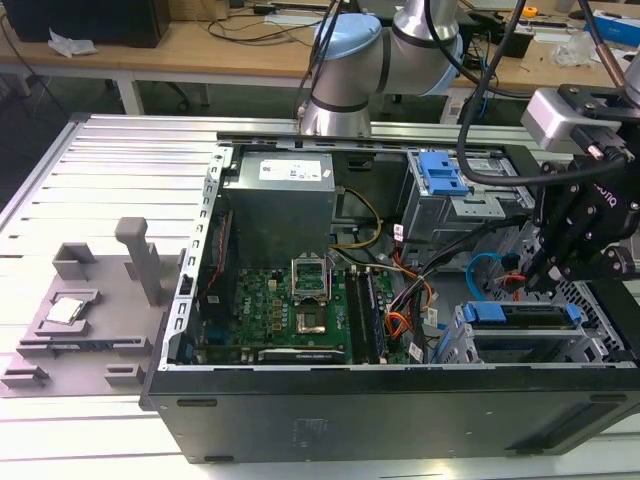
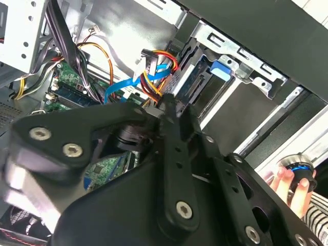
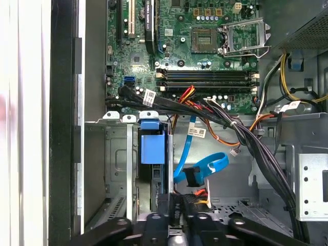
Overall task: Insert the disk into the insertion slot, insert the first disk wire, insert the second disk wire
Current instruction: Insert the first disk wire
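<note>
The disk (image 1: 520,313) lies in the insertion slot (image 1: 530,347), the perforated metal cage at the case's front on the exterior view's right, with its blue carrier facing into the case. Its blue tab (image 3: 152,146) also shows in both wrist views (image 2: 221,69). My gripper (image 1: 532,272) hangs just above the disk's rear edge. Its black fingers (image 2: 171,118) are closing on the connector end of a red, yellow and orange disk wire (image 2: 156,82). A blue flat disk wire (image 3: 205,166) with a black plug loops loose beside it.
The open case holds the motherboard (image 1: 290,305), a grey power supply (image 1: 280,195) and a cage with a blue latch (image 1: 440,175). Black cable bundles (image 3: 241,130) cross near the cage. A grey fixture (image 1: 80,310) lies left of the case. A person's hand (image 2: 287,182) is beyond the case wall.
</note>
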